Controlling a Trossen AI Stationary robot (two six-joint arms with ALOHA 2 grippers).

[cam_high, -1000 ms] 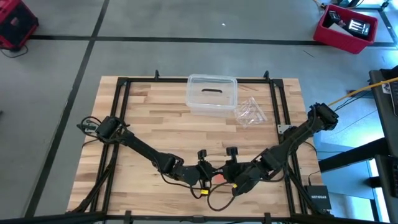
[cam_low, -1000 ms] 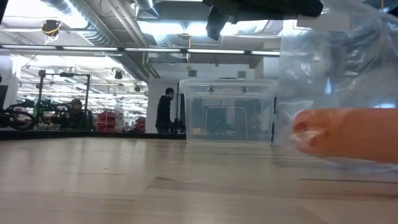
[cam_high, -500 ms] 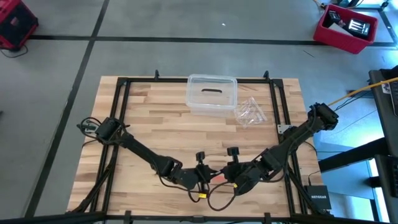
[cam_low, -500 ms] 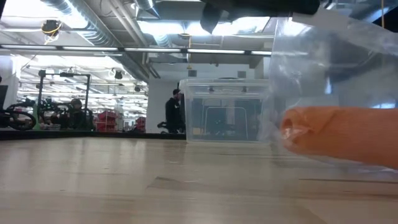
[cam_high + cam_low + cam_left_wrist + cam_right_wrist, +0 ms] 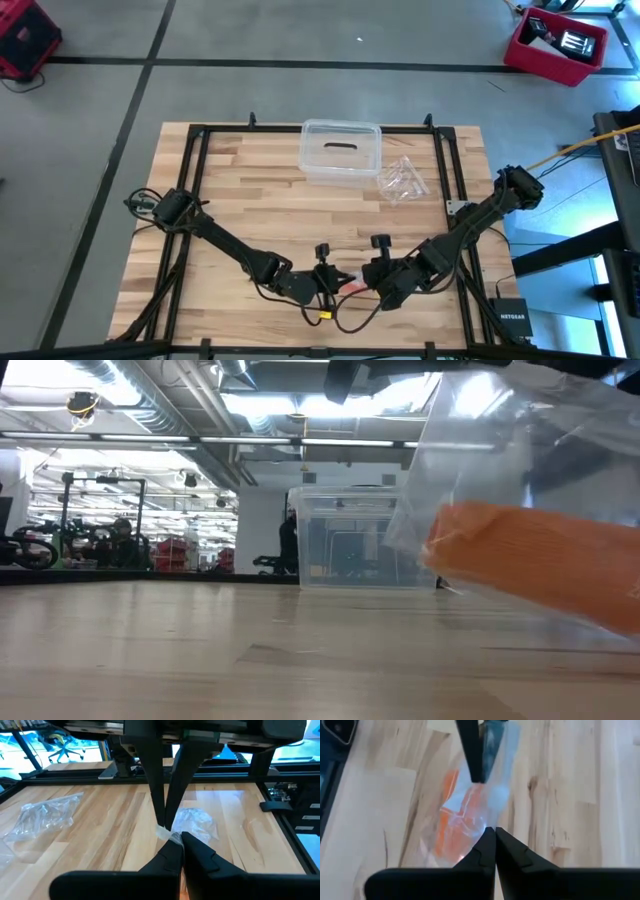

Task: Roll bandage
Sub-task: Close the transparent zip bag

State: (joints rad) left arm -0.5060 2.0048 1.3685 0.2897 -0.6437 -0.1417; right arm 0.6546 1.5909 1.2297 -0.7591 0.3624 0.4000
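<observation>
The orange bandage (image 5: pixel 454 822) lies inside a clear plastic bag (image 5: pixel 492 795) near the middle of the table's near edge. It also shows large and tilted in the low view (image 5: pixel 530 555), and as an orange spot in the high view (image 5: pixel 352 286). My left gripper (image 5: pixel 333 281) and my right gripper (image 5: pixel 368 283) face each other there, each shut on the bag. In the left wrist view my left gripper (image 5: pixel 181 839) meets my right gripper's fingers (image 5: pixel 167 815). My left gripper pinches a crinkled edge of the clear bag (image 5: pixel 173 836) between its two fingers, coming roughly level from the table's left. The bandage is inside the bag and is not touched directly. My right gripper pinches the bag's clear plastic (image 5: pixel 490 822) between its fingertips, right beside the bandage, coming from the table's right. The bag stretches between the two grippers, with the bandage tilted inside it.
A clear plastic box (image 5: pixel 340 150) stands at the table's far middle and also shows in the low view (image 5: pixel 365 538). A second crinkled clear bag (image 5: pixel 403 180) lies to its right. A person moves in the room behind the table.
The bag with the bandage has risen and tipped: in the low view its left end has gone up and toward the left, and the bandage now slants. My right gripper has shifted slightly toward the table's right edge. My left gripper has stayed shut, and my right gripper has closed.
</observation>
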